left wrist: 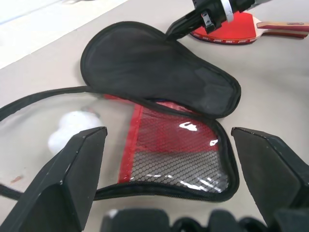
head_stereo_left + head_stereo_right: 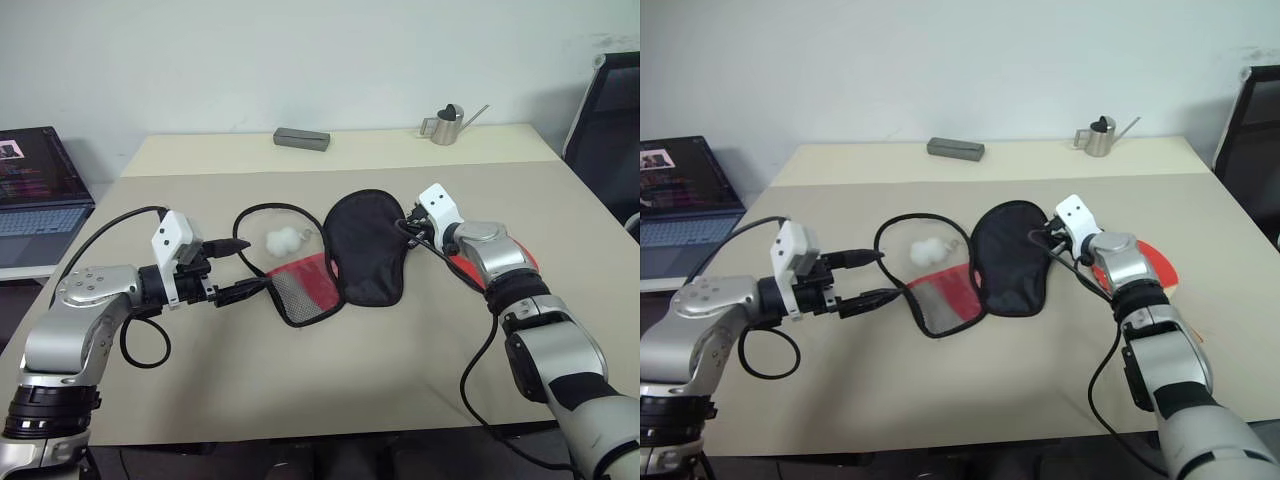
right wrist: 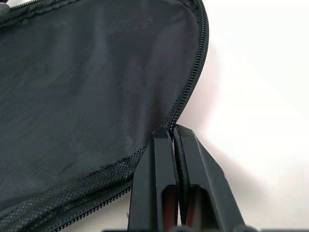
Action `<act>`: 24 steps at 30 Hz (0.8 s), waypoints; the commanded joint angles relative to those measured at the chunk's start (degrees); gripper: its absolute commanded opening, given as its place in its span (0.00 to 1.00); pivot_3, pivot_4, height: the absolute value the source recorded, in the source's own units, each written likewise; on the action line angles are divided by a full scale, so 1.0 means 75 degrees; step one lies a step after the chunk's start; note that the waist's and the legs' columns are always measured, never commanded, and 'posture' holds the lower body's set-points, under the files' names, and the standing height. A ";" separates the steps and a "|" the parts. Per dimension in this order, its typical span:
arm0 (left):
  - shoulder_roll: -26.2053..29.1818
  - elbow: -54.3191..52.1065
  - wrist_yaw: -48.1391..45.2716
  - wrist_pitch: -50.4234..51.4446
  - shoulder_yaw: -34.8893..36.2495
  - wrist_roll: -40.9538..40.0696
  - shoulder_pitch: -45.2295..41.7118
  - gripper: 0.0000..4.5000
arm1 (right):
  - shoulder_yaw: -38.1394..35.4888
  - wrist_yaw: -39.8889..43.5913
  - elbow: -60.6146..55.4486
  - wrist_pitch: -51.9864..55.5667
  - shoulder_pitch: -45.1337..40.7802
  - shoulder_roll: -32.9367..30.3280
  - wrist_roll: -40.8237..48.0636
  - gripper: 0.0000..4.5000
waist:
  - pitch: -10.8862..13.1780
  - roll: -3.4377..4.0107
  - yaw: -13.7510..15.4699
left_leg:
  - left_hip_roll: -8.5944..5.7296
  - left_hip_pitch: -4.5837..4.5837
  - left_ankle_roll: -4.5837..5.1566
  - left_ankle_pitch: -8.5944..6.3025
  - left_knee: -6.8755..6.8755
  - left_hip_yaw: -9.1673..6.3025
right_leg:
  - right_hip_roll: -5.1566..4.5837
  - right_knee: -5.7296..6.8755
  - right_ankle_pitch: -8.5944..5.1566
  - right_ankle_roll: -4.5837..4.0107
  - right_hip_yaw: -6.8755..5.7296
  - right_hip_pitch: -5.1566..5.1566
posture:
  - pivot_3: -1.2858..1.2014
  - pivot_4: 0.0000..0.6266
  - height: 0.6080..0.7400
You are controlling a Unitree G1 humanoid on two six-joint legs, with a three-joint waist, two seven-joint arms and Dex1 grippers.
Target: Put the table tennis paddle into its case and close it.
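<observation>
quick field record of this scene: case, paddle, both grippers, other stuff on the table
case: soft black zip case with red trim, lying open on the beige table
paddle: red-faced table tennis paddle with wooden handle, on the table beside the case, under the right arm
right gripper: shut on the zipper edge of the case's black flap
left gripper: open, empty, at the mesh-pocket half
other: white fluffy charm, metal watering can, grey bar

Left gripper [image 2: 232,268] held low, jaws spread wide, nothing between. Right gripper [image 2: 405,226] reaching forward-left, jaws pinched tight together.
</observation>
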 commanded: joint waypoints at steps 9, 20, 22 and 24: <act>0.0030 -0.0189 -0.0042 -0.0165 -0.0132 0.0023 -0.0181 1.00 | 0.0069 0.0060 0.0979 -0.0855 -0.0730 0.0031 -0.0409 0.00 | 0.0000 0.0000 -0.0001 | 0.0000 0.0000 -0.0001 0.0000 0.0000 -0.0001 | 0.0000 0.0000 0.0000 0.0000 0.0002 0.0000 | 0.52 0.24 1.00; -0.0006 -0.0129 -0.0081 -0.0245 -0.0260 0.0061 -0.0283 1.00 | -0.0383 -0.0200 0.1220 -0.0678 -0.0937 -0.0100 -0.0215 0.61 | 0.0000 0.0000 -0.0001 | -0.0001 -0.0001 -0.0001 -0.0001 0.0000 0.0002 | 0.0000 -0.0003 0.0000 0.0000 0.0004 -0.0001 | 0.52 0.24 1.00; -0.0041 -0.0132 -0.0063 -0.0254 -0.0303 0.0066 -0.0303 1.00 | -0.0610 -0.0226 0.1176 -0.0645 -0.1062 -0.0278 -0.0088 0.76 | 0.0000 0.0001 0.0001 | -0.0001 -0.0002 -0.0002 -0.0001 0.0000 0.0001 | 0.0000 -0.0003 0.0000 0.0000 0.0003 -0.0001 | 0.52 0.24 1.00; -0.0067 -0.0145 -0.0047 -0.0258 -0.0337 0.0060 -0.0315 1.00 | -0.0819 0.0012 0.1029 -0.0459 -0.1134 -0.0457 0.0129 0.83 | 0.0000 0.0001 0.0004 | -0.0001 -0.0002 -0.0002 -0.0001 -0.0001 -0.0002 | 0.0000 -0.0002 0.0000 0.0000 0.0004 -0.0002 | 0.52 0.24 1.00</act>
